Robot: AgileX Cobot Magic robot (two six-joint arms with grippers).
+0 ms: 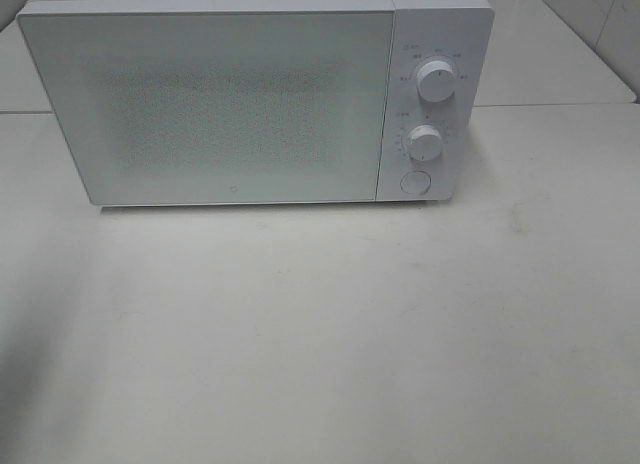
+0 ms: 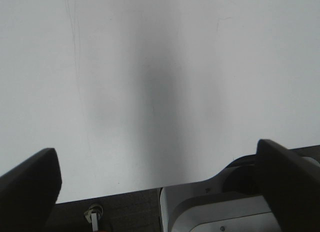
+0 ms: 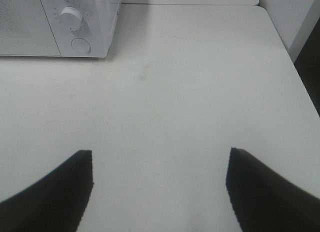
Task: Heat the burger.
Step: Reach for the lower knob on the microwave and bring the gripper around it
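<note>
Starting at the left, we see the left end effector (image 2: pixel 155 148) from its wrist camera. Its two dark fingers (image 2: pixel 27 184) are spread wide with nothing between them, above bare white desk (image 2: pixel 160 67) that carries a soft grey shadow. A white part of the robot (image 2: pixel 210 209) shows beside one finger.

In the high view, a white microwave (image 1: pixel 250 94) stands at 12 o'clock on the desk (image 1: pixel 320 334). Its frosted door (image 1: pixel 200 104) is shut, and we cannot see through it. At 3 o'clock from the door is the control panel. It has an upper knob (image 1: pixel 436 81), a lower knob (image 1: pixel 425 142) at 6 o'clock from that one, and a round button (image 1: pixel 414 182) at 6 o'clock again.

Farther right, the right end effector (image 3: pixel 160 152) is only partly open and holds nothing, its dark fingers (image 3: pixel 55 192) above the pale desk (image 3: pixel 190 92). Its camera catches the microwave's (image 3: pixel 95 22) panel corner with one knob (image 3: pixel 70 17) and the button (image 3: pixel 81 45).

We cannot tell where the burger is, because no view shows it.
</note>
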